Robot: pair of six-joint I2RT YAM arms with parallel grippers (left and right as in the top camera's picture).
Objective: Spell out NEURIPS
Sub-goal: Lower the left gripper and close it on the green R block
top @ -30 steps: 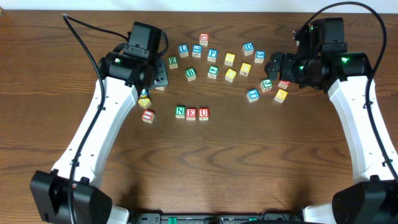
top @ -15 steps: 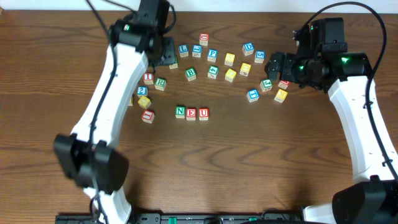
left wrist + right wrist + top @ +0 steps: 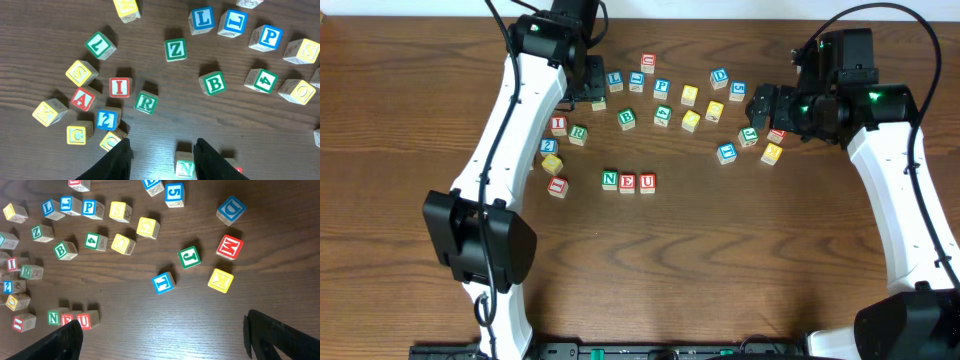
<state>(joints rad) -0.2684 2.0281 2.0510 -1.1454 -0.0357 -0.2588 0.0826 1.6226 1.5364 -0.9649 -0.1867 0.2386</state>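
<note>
The green N (image 3: pixel 610 180), red E (image 3: pixel 628 182) and red U (image 3: pixel 647 182) cubes stand in a row at the table's middle. Red I (image 3: pixel 558 125) and green R (image 3: pixel 579 133) lie side by side to the upper left. Blue P (image 3: pixel 662 88) sits in the back row. A yellow S (image 3: pixel 81 73) lies left of I, under my arm in the overhead view. My left gripper (image 3: pixel 588 88) hangs high over the back-left cubes, jaws a little apart and empty (image 3: pixel 162 150). My right gripper (image 3: pixel 765 103) stands wide open and empty (image 3: pixel 165 340).
Loose cubes lie scattered across the back: green Z (image 3: pixel 175 50), green B (image 3: pixel 627 118), blue L (image 3: pixel 615 78), blue D (image 3: pixel 719 76). Green J (image 3: pixel 189 257), blue T (image 3: pixel 163 282), red M (image 3: pixel 229 247) and yellow K (image 3: pixel 220 280) lie under the right gripper.
My left arm has swung toward the back of the table, uncovering the I and R cubes. The right arm and all cubes stay put.
</note>
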